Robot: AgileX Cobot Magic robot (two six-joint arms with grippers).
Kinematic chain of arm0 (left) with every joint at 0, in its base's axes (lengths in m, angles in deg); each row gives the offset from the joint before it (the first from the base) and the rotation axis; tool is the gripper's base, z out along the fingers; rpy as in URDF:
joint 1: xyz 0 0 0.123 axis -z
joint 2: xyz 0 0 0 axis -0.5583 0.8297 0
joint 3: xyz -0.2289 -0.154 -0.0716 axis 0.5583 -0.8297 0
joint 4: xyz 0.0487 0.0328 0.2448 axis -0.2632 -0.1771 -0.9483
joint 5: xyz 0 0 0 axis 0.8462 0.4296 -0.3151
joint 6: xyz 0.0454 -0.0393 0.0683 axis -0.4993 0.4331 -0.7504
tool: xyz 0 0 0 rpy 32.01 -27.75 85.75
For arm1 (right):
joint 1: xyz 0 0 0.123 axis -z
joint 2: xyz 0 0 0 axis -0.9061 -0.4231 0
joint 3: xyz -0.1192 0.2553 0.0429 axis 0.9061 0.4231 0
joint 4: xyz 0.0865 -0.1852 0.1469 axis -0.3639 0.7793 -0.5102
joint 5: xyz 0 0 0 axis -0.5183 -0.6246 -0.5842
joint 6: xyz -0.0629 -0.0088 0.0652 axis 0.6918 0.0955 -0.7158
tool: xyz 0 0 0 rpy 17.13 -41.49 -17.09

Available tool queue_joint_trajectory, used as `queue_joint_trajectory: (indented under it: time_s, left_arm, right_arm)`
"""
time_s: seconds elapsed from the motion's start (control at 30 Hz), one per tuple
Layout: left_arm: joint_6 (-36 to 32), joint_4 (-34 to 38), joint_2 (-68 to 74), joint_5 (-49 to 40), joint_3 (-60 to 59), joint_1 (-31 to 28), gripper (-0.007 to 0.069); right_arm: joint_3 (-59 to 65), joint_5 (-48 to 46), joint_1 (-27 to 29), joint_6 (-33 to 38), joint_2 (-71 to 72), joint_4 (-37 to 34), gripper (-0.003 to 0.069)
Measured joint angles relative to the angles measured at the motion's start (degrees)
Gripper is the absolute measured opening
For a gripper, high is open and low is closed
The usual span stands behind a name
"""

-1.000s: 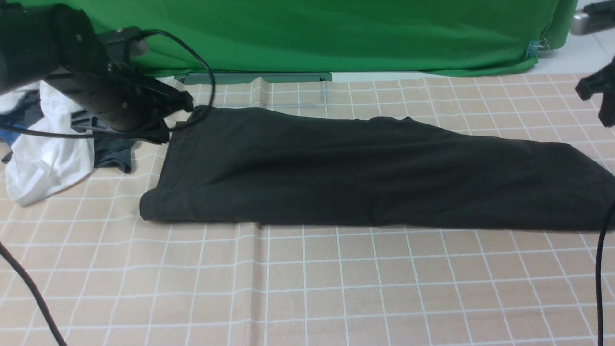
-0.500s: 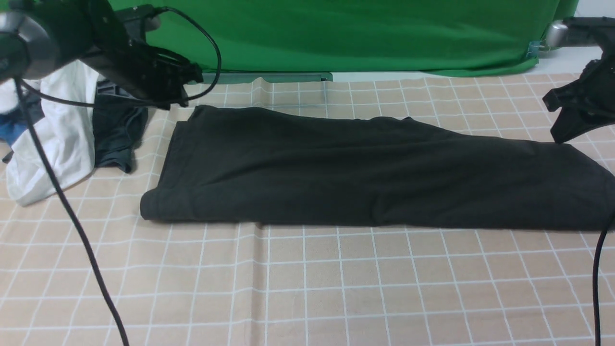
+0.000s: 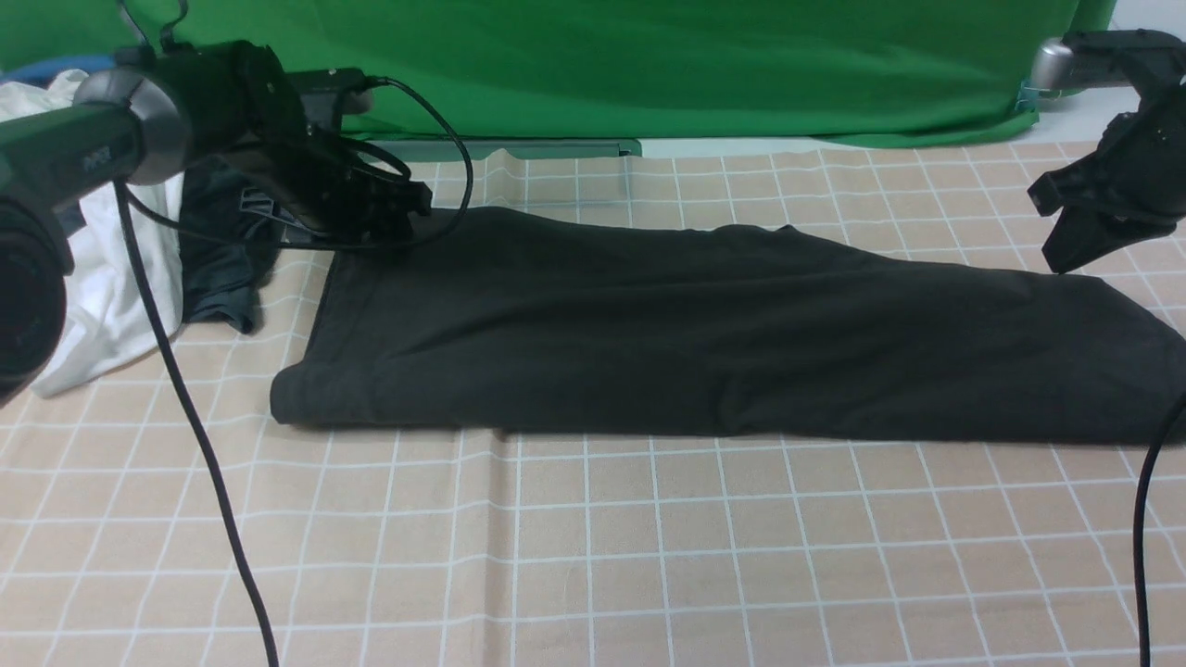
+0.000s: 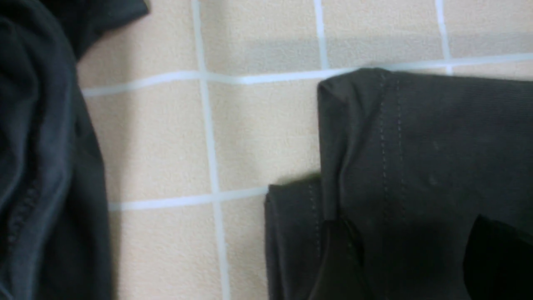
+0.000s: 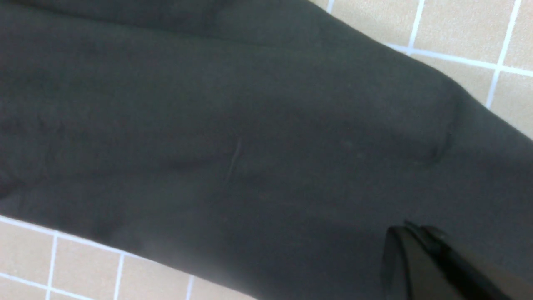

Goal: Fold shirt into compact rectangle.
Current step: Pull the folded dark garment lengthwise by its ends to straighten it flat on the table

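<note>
Front view: shows the shirt (image 3: 704,333) flat on the checked cloth (image 3: 593,556), folded into a long band from left of centre to the right edge. Puts the left gripper (image 3: 415,202) at the band's far left corner and the right gripper (image 3: 1066,243) above its right end, clear of the fabric. Notes a white garment (image 3: 102,296) and a dark garment (image 3: 227,269) heaped at left.
Left wrist view: shows fingers (image 4: 339,260) apart over the stitched hem corner.
Right wrist view: shows fingertips (image 5: 420,266) pressed together, gripping nothing, shirt beneath.
</note>
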State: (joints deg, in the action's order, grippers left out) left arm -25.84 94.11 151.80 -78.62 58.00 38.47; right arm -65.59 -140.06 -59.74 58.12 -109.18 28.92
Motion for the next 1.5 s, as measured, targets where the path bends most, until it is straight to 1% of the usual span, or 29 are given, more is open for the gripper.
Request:
queue_joint_trajectory:
  time_s: [0.3, 0.4, 0.47, 0.5, 0.67, 0.73, 0.8, 0.97, 1.03, 1.17, 1.23, 1.5]
  left_arm:
    - [0.0, -1.5, 1.2, -0.2, 0.2, 0.0, 0.0379]
    - [-0.7, -0.9, 1.2, -0.2, 0.2, 0.0, 0.0365]
    - [-2.0, -0.8, 1.4, -0.6, 0.3, 0.0, 0.0326]
    - [-2.4, -0.8, 1.5, -0.9, 0.4, 0.0, 0.0295]
    - [-3.2, -0.4, 1.7, -2.1, 0.8, -0.1, 0.0071]
    - [-3.2, 0.1, 1.5, -2.7, 0.8, -0.1, 0.0031]
    - [-3.2, 0.1, 0.9, -4.6, 0.8, -0.1, 0.002]
    - [-2.6, -1.7, -2.5, -8.3, 0.7, 0.0, 0.002]
    - [-1.0, -3.9, -3.9, -9.0, 0.7, 0.0, 0.002]
    - [5.0, -12.0, -4.7, -9.4, 0.7, 0.1, 0.002]
    - [6.2, -14.6, -4.4, -9.3, 0.7, 0.1, 0.002]
    - [7.3, -15.4, -2.2, -5.7, 0.7, 0.1, 0.0024]
  right_arm:
    - [0.0, 0.1, 0.0, 0.0, 0.0, 0.0, 0.0038]
    - [0.0, 0.1, 0.0, 0.0, 0.0, 0.0, 0.0038]
    - [0.0, 0.1, 0.0, 0.0, 0.0, 0.0, 0.0038]
    - [0.0, 0.1, 0.0, 0.0, 0.0, 0.0, 0.0038]
    - [0.0, 0.1, 0.0, 0.0, 0.0, 0.0, 0.0038]
    - [0.0, 0.1, 0.0, 0.0, 0.0, 0.0, 0.0038]
    - [0.0, 0.1, 0.0, 0.0, 0.0, 0.0, 0.0038]
    - [0.0, 0.1, 0.0, 0.0, 0.0, 0.0, 0.0038]
    - [0.0, 0.1, 0.0, 0.0, 0.0, 0.0, 0.0038]
    - [0.0, 0.0, 0.0, 0.1, 0.0, 0.0, 0.0043]
    - [0.0, 0.0, 0.0, 0.2, 0.0, 0.0, 0.0046]
    - [0.0, -0.6, 0.0, 0.2, 0.0, 0.0, 0.0057]
